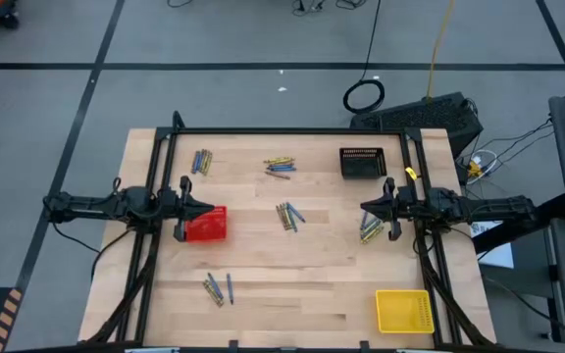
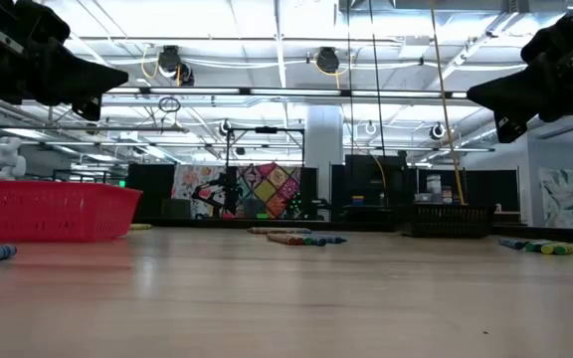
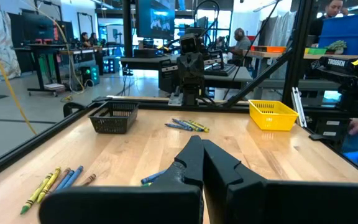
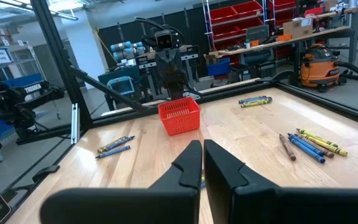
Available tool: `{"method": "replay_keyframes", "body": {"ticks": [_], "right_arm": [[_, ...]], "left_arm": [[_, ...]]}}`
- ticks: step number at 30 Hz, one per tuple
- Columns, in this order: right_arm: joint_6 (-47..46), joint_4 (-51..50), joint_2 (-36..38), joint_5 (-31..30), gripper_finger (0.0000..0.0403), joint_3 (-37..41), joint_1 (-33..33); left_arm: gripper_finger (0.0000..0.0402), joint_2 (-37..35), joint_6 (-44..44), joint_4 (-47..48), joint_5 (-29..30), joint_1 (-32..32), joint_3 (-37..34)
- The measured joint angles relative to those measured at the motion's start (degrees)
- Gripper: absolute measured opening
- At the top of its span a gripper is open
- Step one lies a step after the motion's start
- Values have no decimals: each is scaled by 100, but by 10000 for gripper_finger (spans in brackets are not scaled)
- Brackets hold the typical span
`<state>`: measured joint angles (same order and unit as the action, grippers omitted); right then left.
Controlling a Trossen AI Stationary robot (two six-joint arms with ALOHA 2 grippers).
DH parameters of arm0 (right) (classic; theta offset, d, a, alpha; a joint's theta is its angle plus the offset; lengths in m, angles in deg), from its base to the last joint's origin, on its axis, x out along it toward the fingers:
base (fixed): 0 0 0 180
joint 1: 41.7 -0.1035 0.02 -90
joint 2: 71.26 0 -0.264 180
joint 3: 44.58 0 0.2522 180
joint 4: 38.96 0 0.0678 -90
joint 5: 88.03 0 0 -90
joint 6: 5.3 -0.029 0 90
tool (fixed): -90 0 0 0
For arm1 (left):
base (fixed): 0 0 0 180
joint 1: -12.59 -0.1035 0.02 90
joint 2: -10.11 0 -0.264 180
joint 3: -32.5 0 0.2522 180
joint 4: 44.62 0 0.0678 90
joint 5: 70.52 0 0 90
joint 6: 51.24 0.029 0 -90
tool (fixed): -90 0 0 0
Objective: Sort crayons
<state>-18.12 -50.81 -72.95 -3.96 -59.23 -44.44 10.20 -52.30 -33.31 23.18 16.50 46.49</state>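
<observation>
Crayons lie in small groups on the wooden table: far left, far middle, centre, near left, and one group under my right gripper. My left gripper hovers shut and level at the table's left, above the red basket. My right gripper hovers shut and level at the right. In the wrist views, both pairs of fingers, left and right, are closed together with nothing between them.
A black mesh basket stands at the far right and a yellow one at the near right corner. A black frame runs along the table's far edge and sides. Bare wood lies between the crayon groups.
</observation>
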Motion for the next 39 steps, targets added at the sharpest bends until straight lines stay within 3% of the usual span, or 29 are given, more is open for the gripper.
{"method": "replay_keyframes", "body": {"ticks": [20,28,31,34,39], "right_arm": [[7,5,0,0,4,0,2],[-625,849,-2,-70,4,-100,0],[-1011,1435,-60,-433,4,-168,0],[-1051,1197,-428,-761,1,-325,-59],[-1487,457,-2119,-2014,1,-944,-356]], "left_arm": [[0,0,0,0,0,-1,0],[0,0,0,1,0,-1,0],[0,1,0,1,0,-1,1],[0,-1,0,13,0,0,0],[0,-1,0,12,0,-2,2]]}}
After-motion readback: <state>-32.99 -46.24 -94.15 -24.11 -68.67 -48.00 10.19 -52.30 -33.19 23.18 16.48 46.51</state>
